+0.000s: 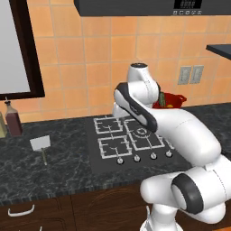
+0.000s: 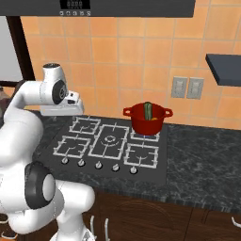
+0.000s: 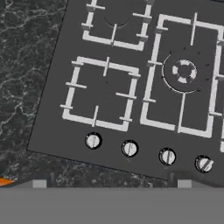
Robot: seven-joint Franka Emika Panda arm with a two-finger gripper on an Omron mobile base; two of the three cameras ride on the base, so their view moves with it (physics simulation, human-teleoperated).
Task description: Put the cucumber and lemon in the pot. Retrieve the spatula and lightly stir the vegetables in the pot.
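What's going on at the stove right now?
The cucumber is already standing in the red pot on the back right burner, with something yellow, probably the lemon, beside it. The arm's tool is open and empty, hovering over the left side of the stovetop and looking down at the burners and knobs. The spatula lies untouched on the counter to the left of the stove, so fetching it and stirring are not yet done.
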